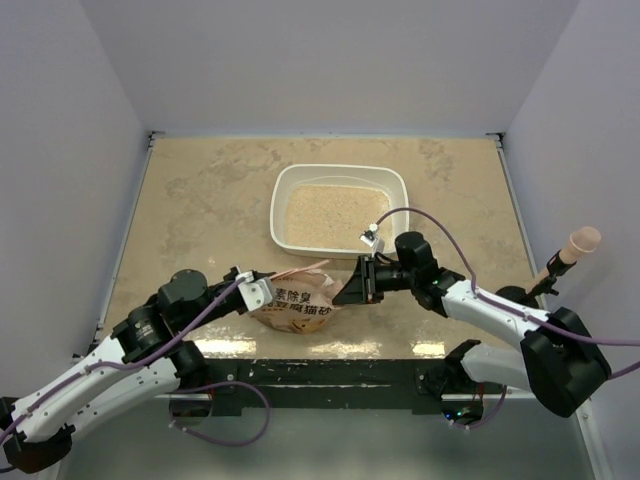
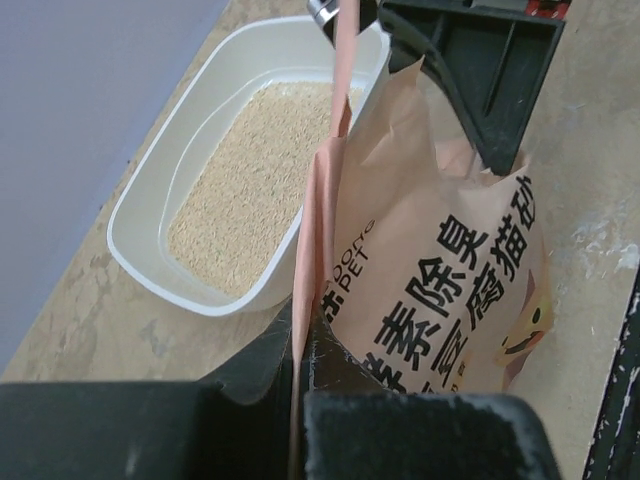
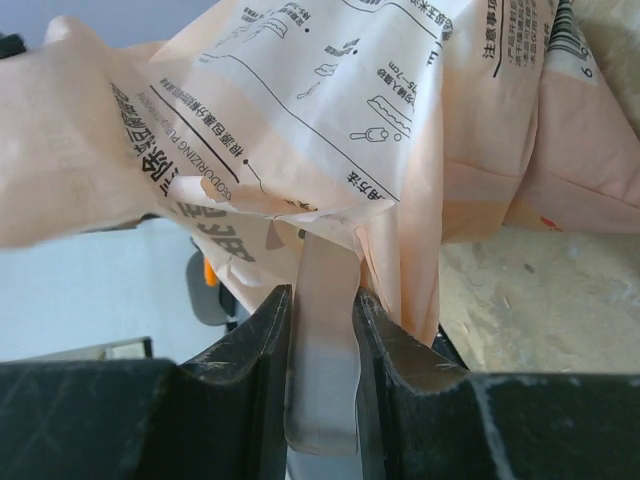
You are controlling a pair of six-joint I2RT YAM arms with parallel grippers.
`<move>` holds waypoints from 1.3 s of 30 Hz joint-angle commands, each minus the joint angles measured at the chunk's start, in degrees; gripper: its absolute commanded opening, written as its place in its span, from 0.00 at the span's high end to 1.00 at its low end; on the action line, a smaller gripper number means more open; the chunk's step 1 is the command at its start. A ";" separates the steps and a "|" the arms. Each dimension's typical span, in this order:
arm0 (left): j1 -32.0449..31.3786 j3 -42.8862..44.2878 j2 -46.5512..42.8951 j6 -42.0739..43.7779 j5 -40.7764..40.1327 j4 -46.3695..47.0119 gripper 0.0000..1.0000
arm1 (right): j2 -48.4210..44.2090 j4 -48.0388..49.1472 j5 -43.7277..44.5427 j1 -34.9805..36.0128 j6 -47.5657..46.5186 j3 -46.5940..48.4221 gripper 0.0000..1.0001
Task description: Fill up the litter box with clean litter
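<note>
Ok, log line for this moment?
left gripper: shut on bag | right gripper: shut on scoop handle | bag: in front of litter box | litter box: litter inside

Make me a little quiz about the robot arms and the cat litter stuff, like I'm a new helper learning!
1. True or false: the litter box is empty.
2. What does the left gripper pinch? A the bag; B the litter box; C nothing.
3. Fill in: the litter box is coloured ____.
Key: 1 false, pale litter covers its floor. 2 A. 3 white.
</note>
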 commanded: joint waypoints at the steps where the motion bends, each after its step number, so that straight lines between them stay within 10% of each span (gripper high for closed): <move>1: 0.20 1.67 0.59 0.46 -12.53 -4.80 1.00 | 0.43 15.52 -3.70 1.58 12.09 -5.08 1.00; 23: 0.29 5.10 1.38 6.98 -17.11 0.30 1.00 | 17.75 39.88 4.91 11.07 22.30 1.86 1.00; 39: 0.29 -0.17 1.03 -1.20 -5.42 -1.02 1.00 | 5.71 13.34 9.66 10.37 11.75 5.99 1.00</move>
